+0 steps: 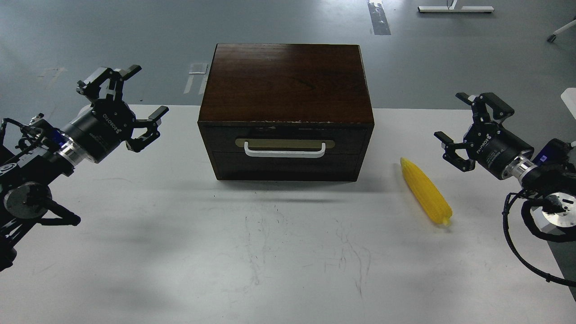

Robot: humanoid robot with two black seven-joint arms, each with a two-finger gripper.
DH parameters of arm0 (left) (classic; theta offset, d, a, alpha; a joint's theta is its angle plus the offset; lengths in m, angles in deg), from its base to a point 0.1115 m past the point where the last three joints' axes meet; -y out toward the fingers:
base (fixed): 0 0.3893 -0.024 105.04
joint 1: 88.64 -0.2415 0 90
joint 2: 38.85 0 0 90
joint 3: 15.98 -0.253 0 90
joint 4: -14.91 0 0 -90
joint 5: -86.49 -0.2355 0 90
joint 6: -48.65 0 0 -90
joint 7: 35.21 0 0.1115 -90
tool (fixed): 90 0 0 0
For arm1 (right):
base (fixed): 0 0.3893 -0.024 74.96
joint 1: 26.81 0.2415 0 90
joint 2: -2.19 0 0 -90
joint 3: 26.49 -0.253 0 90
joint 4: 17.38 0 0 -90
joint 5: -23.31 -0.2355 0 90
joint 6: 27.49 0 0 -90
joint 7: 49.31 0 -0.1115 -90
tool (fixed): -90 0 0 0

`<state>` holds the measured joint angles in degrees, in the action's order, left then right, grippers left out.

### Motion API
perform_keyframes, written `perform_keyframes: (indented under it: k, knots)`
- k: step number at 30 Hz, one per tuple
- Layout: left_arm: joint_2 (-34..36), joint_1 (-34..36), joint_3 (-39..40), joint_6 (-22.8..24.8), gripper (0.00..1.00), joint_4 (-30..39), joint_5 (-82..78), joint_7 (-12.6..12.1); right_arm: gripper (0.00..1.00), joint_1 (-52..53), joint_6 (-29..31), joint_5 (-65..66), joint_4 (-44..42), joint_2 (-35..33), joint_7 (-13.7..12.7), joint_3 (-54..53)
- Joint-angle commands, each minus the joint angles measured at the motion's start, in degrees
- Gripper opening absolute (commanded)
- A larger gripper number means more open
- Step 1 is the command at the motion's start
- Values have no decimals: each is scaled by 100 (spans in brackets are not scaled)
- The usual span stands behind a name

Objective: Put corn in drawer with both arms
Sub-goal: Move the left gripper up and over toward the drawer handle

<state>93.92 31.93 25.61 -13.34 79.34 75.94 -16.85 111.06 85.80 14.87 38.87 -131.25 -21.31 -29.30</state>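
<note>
The bright yellow corn (426, 191) lies on the white table to the right of the dark wooden box (286, 110). The drawer (285, 143) with its beige plate and white bar handle (284, 150) is closed flush in the box front. My left gripper (123, 102) is open and empty, held above the table's far left, well left of the box. My right gripper (468, 123) is open and empty, a little right of and beyond the corn, apart from it.
The white table (270, 252) reaches from the box to the near edge and shows scuff marks. Grey floor lies behind. A white object's edge (569, 96) shows at the far right.
</note>
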Motion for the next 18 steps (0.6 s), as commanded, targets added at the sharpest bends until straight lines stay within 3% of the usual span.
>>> perform_keyframes:
  k: [1,5,10,14,18]
  knots:
    - [152,237,175,-1,98,-1,0,1,100,4,0,1,0,-16,0,-9]
    - [363,1072,96,-1,98,8,-411,-61,100,12,0,1,8,-51,0,-9]
    - [337,1837,113,-1,98,218,-2695,53,100,30,0,1,0,-60,0,-79]
    - [83,2285,96,-1,98,612,-4467,413,100,30,-8,9,-9,-25,0,-79]
    - [-191,2611,16,-1,98,1010,-5950,598,100,21,-9,9,-9,-16,0,-79]
